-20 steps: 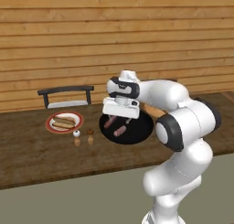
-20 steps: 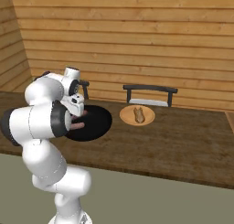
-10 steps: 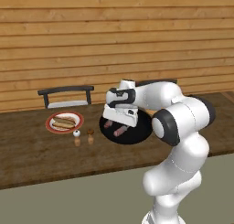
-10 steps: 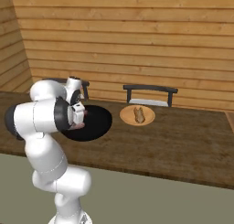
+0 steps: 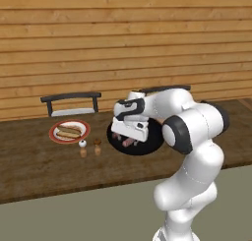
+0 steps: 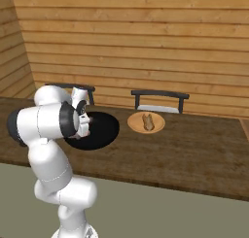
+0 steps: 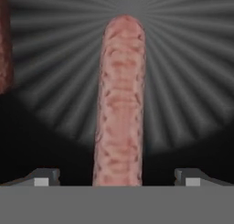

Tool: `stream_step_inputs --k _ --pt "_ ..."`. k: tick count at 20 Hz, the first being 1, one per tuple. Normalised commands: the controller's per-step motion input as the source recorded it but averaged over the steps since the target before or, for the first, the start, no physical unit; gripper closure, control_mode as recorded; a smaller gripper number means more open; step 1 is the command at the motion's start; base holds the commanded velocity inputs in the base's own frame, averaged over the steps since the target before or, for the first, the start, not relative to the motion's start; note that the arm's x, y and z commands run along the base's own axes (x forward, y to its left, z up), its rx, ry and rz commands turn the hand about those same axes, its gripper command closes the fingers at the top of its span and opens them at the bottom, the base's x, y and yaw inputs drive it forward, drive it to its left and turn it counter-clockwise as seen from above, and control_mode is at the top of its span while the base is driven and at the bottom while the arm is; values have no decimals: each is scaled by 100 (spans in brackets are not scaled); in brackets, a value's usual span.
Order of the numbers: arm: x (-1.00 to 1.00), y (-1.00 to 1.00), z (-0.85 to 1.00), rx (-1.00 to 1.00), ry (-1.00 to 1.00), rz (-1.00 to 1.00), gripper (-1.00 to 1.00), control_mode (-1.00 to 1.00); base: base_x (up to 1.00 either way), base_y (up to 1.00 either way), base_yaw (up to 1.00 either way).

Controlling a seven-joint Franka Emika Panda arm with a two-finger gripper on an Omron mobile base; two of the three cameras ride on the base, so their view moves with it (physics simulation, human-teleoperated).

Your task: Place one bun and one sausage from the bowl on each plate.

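Gripper (image 7: 117, 177) hangs fully open and empty inside the large round matte black bowl (image 5: 152, 141), fingertips (image 7: 43, 176) either side of a pinkish-brown cylindrical sausage (image 7: 119, 99) lying there.

The left base view looks from behind the arm's left and the right base view from behind its right, both facing forward and down at the black bowl (image 5: 147, 145) (image 6: 101, 130), while the hand view sits very close above that bowl (image 7: 183, 104).
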Motion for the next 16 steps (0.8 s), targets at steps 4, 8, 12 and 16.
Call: stream_step_inputs --k 4,8,12,16 --pt "12 0 -34 0 0 0 -100 -100 0 0 0" --pt "0 0 0 0 0 0 100 -100 0 0 0" --pt "0 0 0 0 0 0 100 -100 0 0 0" --pt "-5 0 0 0 -1 0 100 -100 0 0 0"
